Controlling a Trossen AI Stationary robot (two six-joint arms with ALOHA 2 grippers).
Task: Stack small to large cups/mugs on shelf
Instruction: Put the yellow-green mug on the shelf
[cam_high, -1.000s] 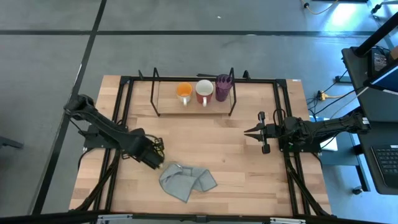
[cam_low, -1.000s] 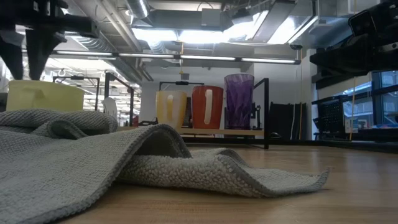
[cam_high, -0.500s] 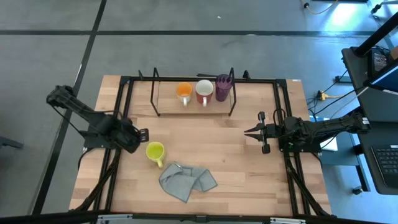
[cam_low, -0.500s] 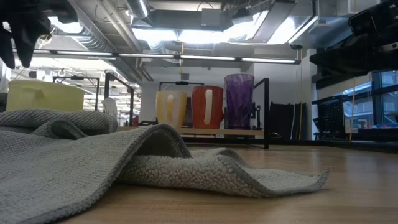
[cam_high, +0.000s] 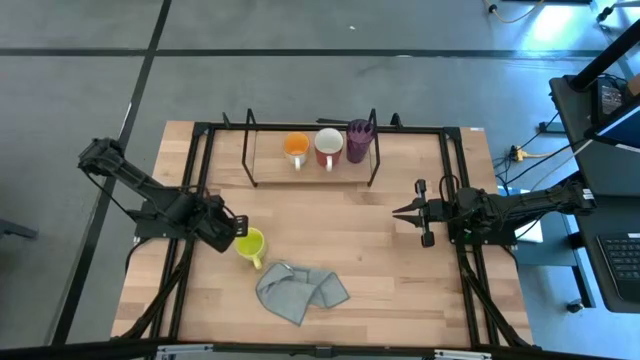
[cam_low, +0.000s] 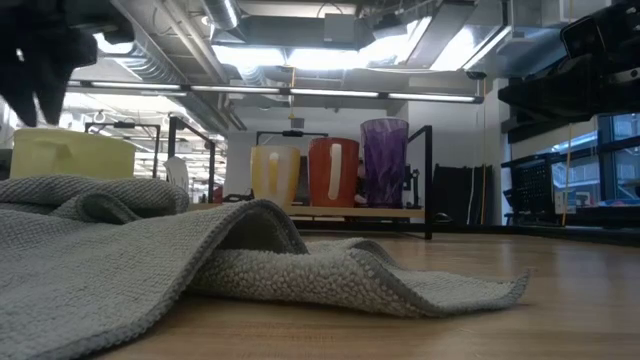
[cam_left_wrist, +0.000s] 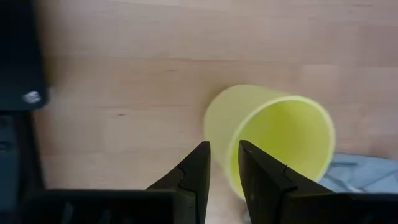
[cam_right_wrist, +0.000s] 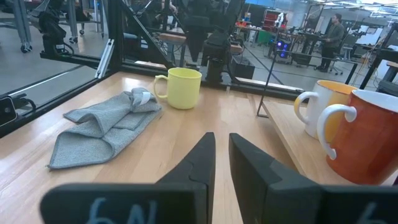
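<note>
A small yellow mug (cam_high: 250, 242) stands upright on the table, near the left, with its handle toward the near edge. My left gripper (cam_high: 236, 228) hangs just left of it and above it, pointing steeply down. Its fingers (cam_left_wrist: 200, 163) are a little apart with nothing between them, clear of the mug's rim (cam_left_wrist: 214, 118). On the black wire shelf (cam_high: 250, 150) at the back stand an orange mug (cam_high: 296, 148), a red mug with a white inside (cam_high: 328, 146) and a purple tumbler (cam_high: 358, 140). My right gripper (cam_high: 398, 212) waits at the right, level, with its fingers close together.
A crumpled grey cloth (cam_high: 300, 290) lies right next to the yellow mug on its near side and fills the low view's foreground (cam_low: 200, 260). A black frame (cam_high: 200, 180) runs along the table's left, far and right sides. Bare wood lies between the mug and the shelf.
My left gripper, which stood right over the yellow mug and hid it from above, has drawn away toward the table's left edge and turned. It has then come back a little toward the mug. The mug has stayed standing in place.
</note>
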